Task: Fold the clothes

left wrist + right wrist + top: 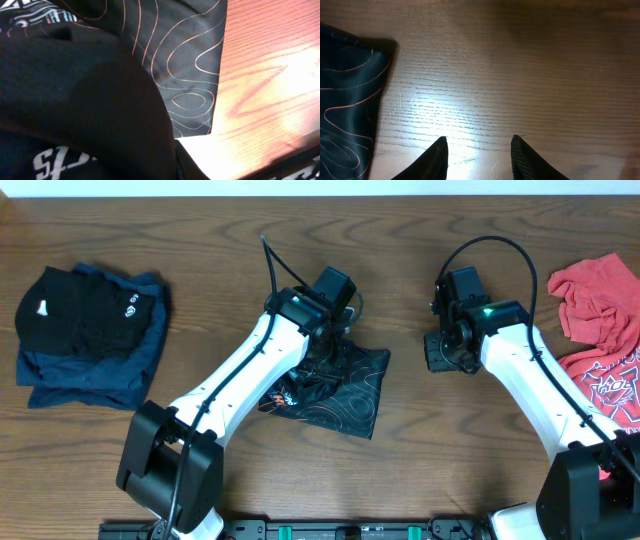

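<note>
Your left gripper (330, 348) is raised over the black contour-lined jersey (345, 395), bunched at the middle of the table (450, 460), but cloth fills its camera, so you cannot tell whether its fingers grasp it. Your right gripper (477, 145) hovers over bare wood just right of the jersey, fingers (436, 157) parted and empty. The red T-shirt (600, 310) lies crumpled far right.

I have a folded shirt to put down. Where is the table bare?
Bare wood lies between the dark pile and the left arm, and near the front edge between the black jersey and the right arm. Crowded: the right edge, where the red T-shirt lies beside that arm.
</note>
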Robot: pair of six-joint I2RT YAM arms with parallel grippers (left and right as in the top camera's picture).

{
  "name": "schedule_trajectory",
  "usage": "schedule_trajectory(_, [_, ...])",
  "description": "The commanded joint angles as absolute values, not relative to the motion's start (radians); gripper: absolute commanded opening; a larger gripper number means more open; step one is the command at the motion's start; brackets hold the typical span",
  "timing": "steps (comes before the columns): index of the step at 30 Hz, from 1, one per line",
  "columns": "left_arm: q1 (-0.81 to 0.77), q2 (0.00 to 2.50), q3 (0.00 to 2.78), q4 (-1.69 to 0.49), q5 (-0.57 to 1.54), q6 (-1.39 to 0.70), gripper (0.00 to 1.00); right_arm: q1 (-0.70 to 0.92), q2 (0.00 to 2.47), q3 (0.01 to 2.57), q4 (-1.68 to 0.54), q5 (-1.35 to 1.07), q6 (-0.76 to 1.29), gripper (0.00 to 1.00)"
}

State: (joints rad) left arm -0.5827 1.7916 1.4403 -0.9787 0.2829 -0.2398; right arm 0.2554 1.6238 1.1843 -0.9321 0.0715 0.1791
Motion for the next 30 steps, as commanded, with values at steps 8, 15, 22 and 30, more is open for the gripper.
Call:
schedule_trajectory(8, [-0.625, 1.801, 1.426, -0.973, 0.264, -0.246, 0.17, 0.249, 1.626, 1.182, -0.936, 0.077, 0.194, 0.39])
schedule_trajectory(15, [-0.677, 1.809, 1.392, -0.918, 0.265, -0.246, 0.17, 0.25, 1.626, 1.182, -0.936, 0.071, 0.194, 0.4])
schedule_trajectory(22, [-0.739, 1.836, 1.391, -0.864, 0.264, -0.246, 0.17, 0.25, 1.626, 1.182, -0.936, 0.07, 0.194, 0.4])
schedule_trajectory(30, [-0.756, 1.828, 1.405, -0.881, 0.331, -0.189, 0.43, 0.25, 1.626, 1.182, -0.934, 0.071, 0.194, 0.4])
